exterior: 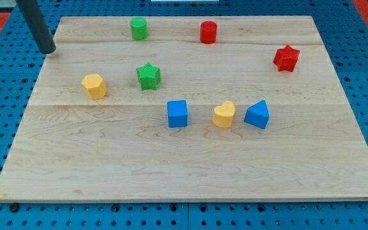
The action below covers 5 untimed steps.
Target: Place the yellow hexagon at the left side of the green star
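Observation:
The yellow hexagon (94, 85) lies on the wooden board (190, 166), at the view's left of the green star (149, 76), with a gap of about a block's width between them. My tip (48, 50) is at the board's upper left edge, up and to the left of the yellow hexagon and well apart from it. It touches no block.
A green cylinder (138, 29) and a red cylinder (208, 32) stand near the view's top. A red star (286, 58) is at the right. A blue cube (177, 114), a yellow heart (223, 114) and a blue triangular block (257, 115) form a row in the middle.

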{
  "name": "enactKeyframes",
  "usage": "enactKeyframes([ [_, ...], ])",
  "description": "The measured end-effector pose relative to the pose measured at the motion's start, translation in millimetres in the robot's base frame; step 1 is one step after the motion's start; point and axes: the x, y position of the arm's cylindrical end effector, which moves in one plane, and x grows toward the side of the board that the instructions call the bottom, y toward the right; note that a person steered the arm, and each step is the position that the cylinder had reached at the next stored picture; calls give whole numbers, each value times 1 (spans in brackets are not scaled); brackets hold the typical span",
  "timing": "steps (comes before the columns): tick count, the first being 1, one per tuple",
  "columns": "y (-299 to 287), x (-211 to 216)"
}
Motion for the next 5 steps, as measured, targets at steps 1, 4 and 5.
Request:
enactKeyframes([
  [1,0,12],
  [4,99,89],
  [5,111,124],
])
